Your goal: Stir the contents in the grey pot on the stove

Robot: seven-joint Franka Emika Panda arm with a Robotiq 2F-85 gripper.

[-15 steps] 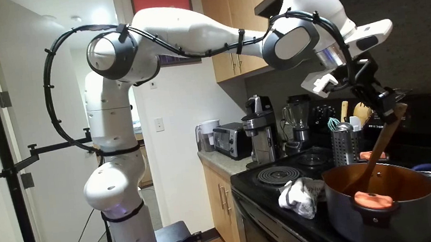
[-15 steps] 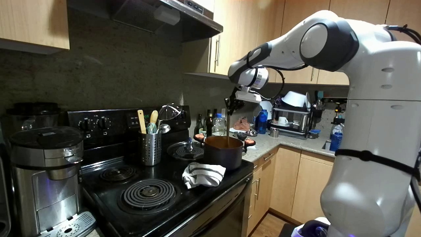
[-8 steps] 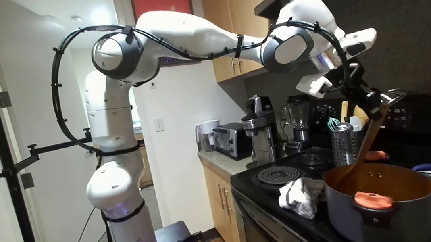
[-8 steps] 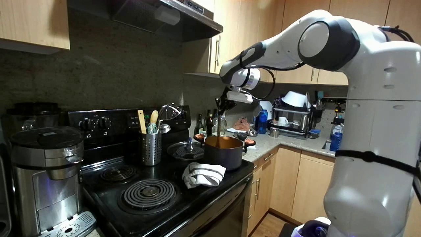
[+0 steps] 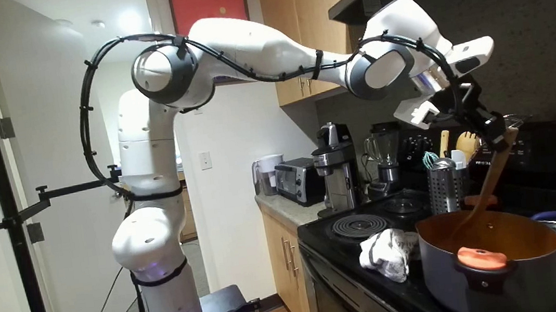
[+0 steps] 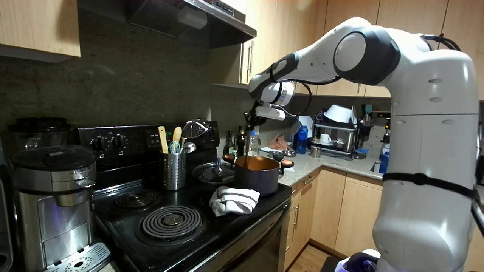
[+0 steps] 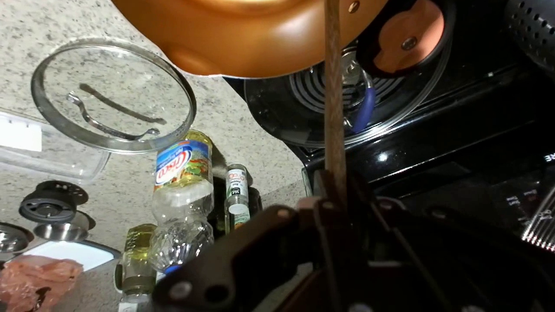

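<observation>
My gripper (image 5: 502, 140) is shut on the upper part of a long brown wooden spoon (image 5: 492, 173), above the grey pot (image 5: 482, 292). The spoon slants down into the pot; its lower end is hidden inside. The spoon also shows in an exterior view (image 6: 247, 146) and in the wrist view (image 7: 334, 95), where it runs up from between the dark fingers. The pot's orange-copper inside (image 7: 260, 43) fills the top of the wrist view. The pot stands on the black stove (image 5: 327, 247), at its front corner burner. The contents are hidden inside the pot.
A striped white towel (image 6: 234, 200) lies against the pot. A glass lid with a blue handle (image 7: 365, 108) lies behind the pot. A metal utensil holder (image 5: 444, 192) stands near the stove's back. Bottles (image 7: 182, 195) stand on the counter beside the stove. A range hood (image 6: 227, 24) hangs above.
My gripper has carried the spoon across the pot, first toward the utensil holder's side, then toward the back wall. The spoon's lower end stays in the pot, which has not moved.
</observation>
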